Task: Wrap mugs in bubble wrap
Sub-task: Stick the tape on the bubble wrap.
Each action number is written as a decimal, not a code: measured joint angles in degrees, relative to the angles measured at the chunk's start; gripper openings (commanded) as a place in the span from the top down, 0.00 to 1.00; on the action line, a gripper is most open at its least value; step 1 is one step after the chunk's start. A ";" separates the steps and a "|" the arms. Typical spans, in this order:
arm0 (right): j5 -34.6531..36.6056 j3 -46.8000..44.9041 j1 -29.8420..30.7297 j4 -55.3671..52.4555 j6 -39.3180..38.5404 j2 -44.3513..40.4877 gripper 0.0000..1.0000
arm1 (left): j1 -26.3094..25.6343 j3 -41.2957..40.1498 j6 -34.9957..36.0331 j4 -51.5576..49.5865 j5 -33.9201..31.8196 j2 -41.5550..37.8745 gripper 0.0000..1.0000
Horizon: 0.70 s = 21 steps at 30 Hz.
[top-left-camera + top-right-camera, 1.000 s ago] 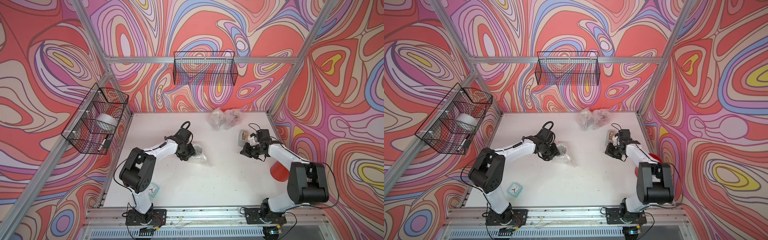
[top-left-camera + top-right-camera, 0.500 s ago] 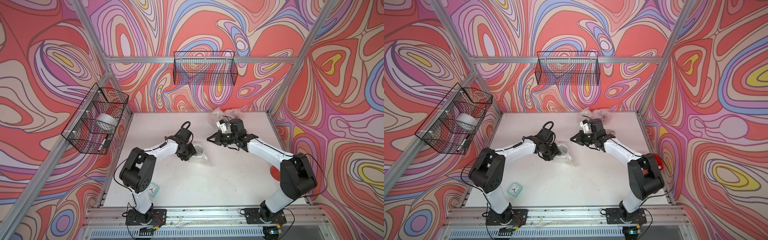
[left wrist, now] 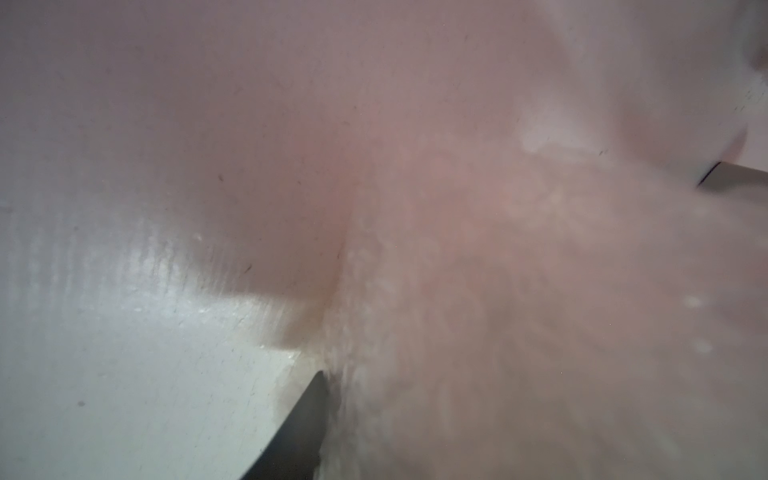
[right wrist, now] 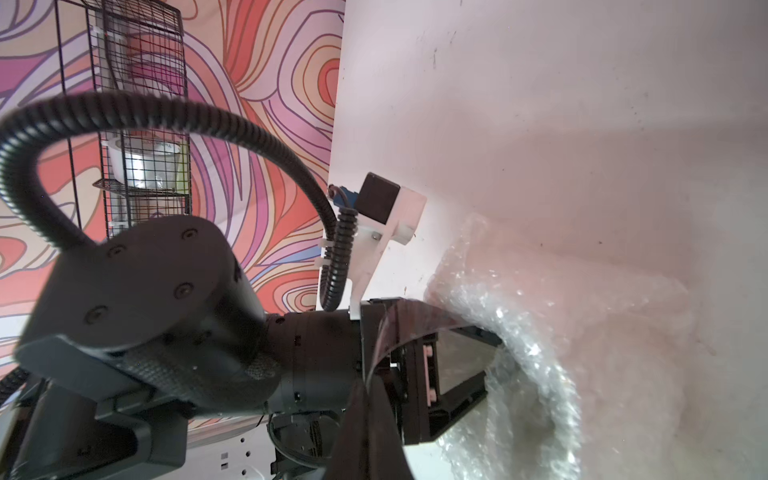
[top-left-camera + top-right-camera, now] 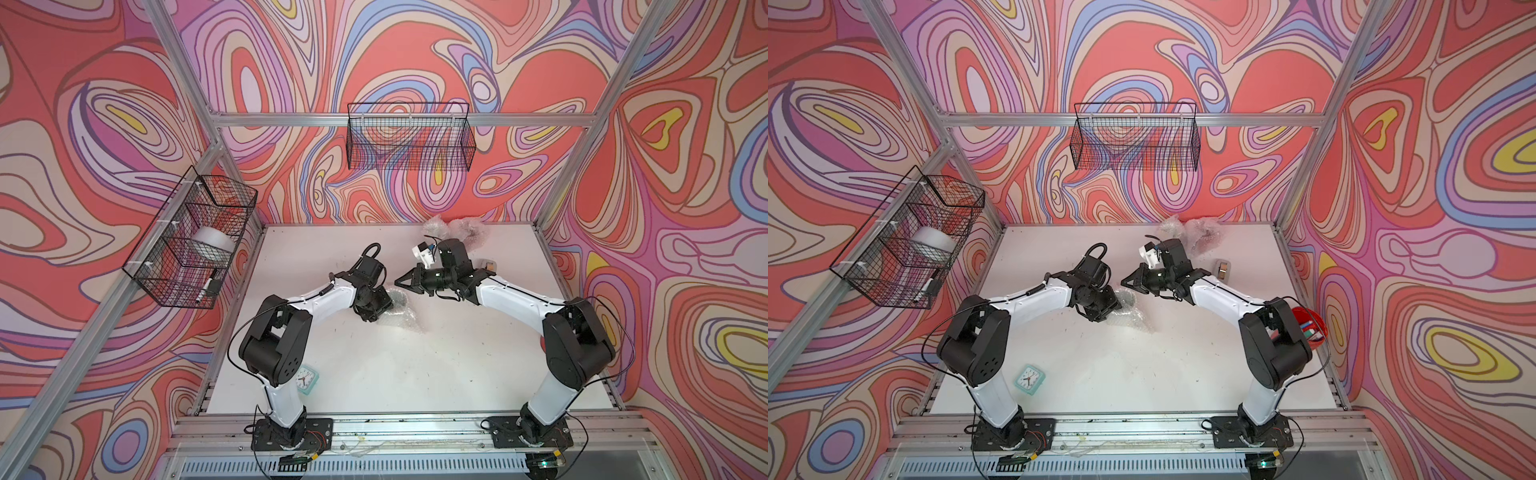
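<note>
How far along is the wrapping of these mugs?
Done, it seems: two wrapped bundles sit at the back of the table. In hand: the left end effector works at a third bundle mid-table, its wrap loose and open; the right end effector holds a strip of clear tape beside it. Left: closing that wrap.

a crumpled sheet of clear bubble wrap (image 5: 402,311) lay bunched near the middle of the table (image 5: 415,374). two more wrapped bundles (image 5: 434,226) sat side by side at the table's far edge, one tinged red.
</note>
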 measured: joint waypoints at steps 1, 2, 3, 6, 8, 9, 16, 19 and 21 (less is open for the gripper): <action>0.00 -0.50 0.13 0.09 0.07 0.00 1.00 | 0.00 0.00 -0.02 0.00 0.00 0.00 0.54; 0.02 -1.25 0.31 0.13 0.13 0.00 1.00 | 0.00 0.00 -0.07 0.00 0.00 0.00 0.54; 0.04 -1.97 0.46 0.13 0.24 0.00 1.00 | 0.00 0.00 -0.13 0.02 0.00 0.00 0.54; 0.22 -4.04 1.09 -0.04 0.28 0.00 1.00 | 0.00 0.00 -0.17 0.04 0.00 0.00 0.54; 0.37 -5.25 1.55 -0.17 0.28 0.00 1.00 | 0.00 -0.02 -0.17 0.09 0.00 0.00 0.54; 0.46 -5.62 1.77 -0.28 0.28 0.02 1.00 | 0.00 -0.02 -0.17 0.09 0.00 0.00 0.54; 3.08 -6.43 3.23 -3.15 -2.38 0.72 1.00 | -0.02 -0.02 -0.15 0.09 0.02 0.00 0.54; 5.90 -5.90 4.11 -5.25 -5.81 0.70 1.00 | -0.15 -0.02 -0.13 0.09 0.04 0.00 0.54; 8.15 -5.42 4.74 -6.54 -7.93 0.48 1.00 | -0.24 -0.02 -0.13 0.09 -0.02 0.00 0.54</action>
